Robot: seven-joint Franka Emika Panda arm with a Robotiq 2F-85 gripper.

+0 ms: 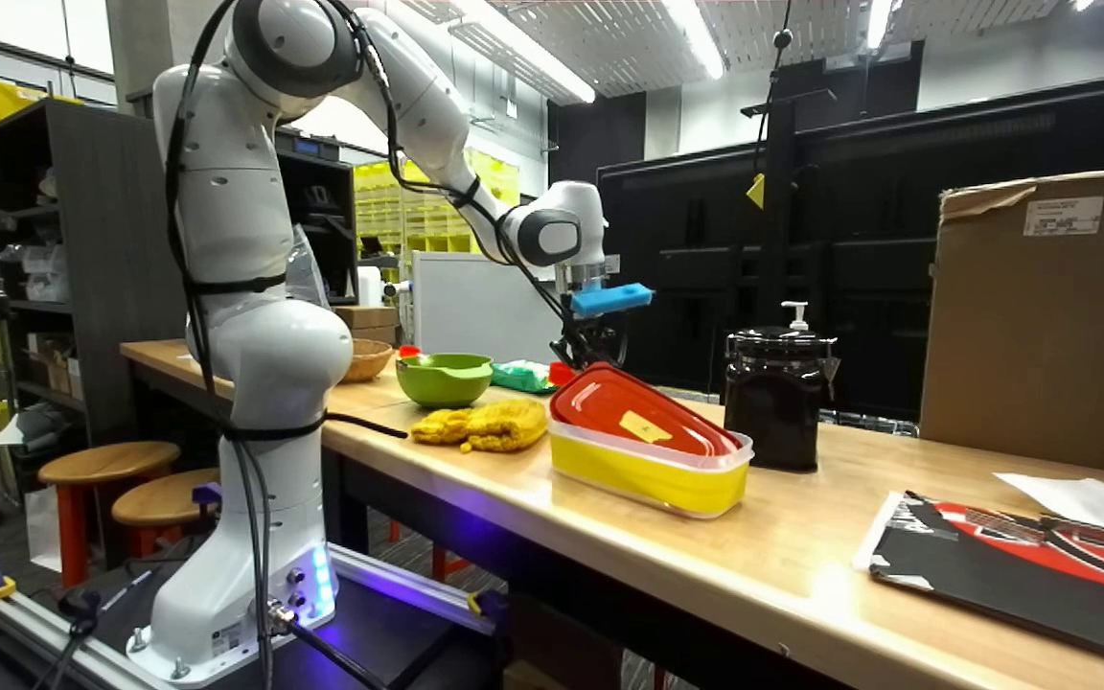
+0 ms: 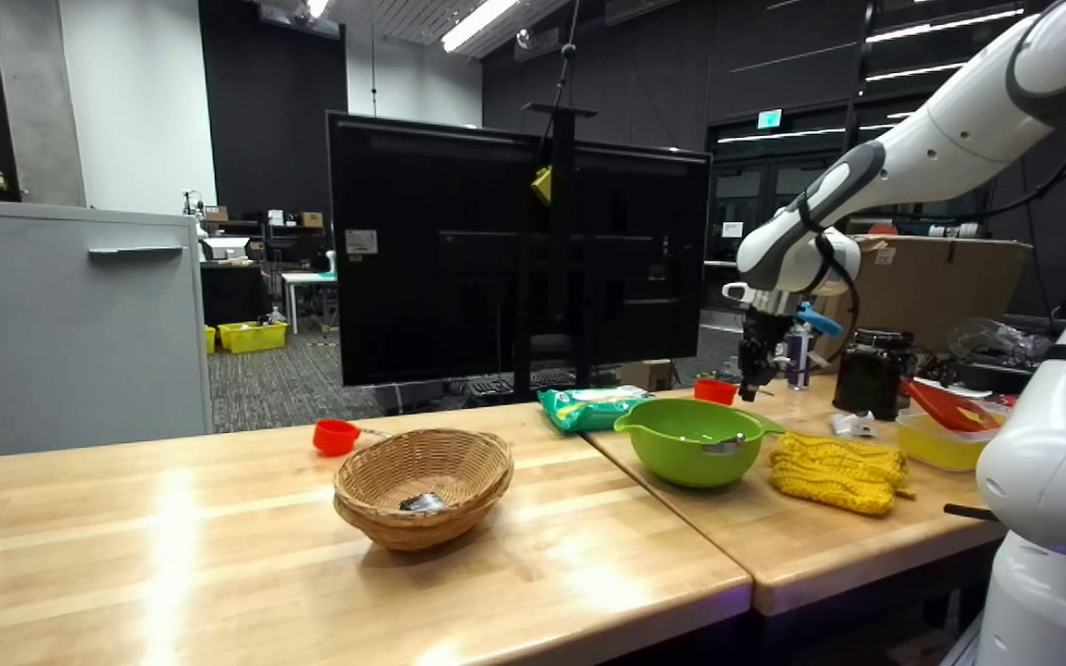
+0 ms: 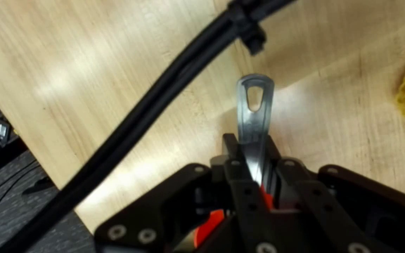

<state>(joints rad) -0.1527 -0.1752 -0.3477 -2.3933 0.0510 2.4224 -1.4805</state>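
We see the hand [image 3: 252, 142] gripping the flat metal handle [image 3: 253, 126] of a red measuring cup [image 2: 716, 390], its fingers pinched in from either side. That thin strip — slotted near its end — probably suits two narrow fingers better than the round cup would. In both exterior views the cup sits low beside the hand, near the green wipes packet [image 2: 593, 409]; we cannot tell whether it touches the table [image 2: 265, 573]. A green mixing bowl [image 2: 695, 460] and a yellow knitted cloth [image 2: 843, 472] are nearby. A red lid [image 1: 609, 398] leans aslant in the yellow container [image 1: 648, 484] — parked there, we judge, rather than sealing it. Well apart, a similar red cup [image 2: 336, 437] lies beside a wicker basket [image 2: 427, 532].
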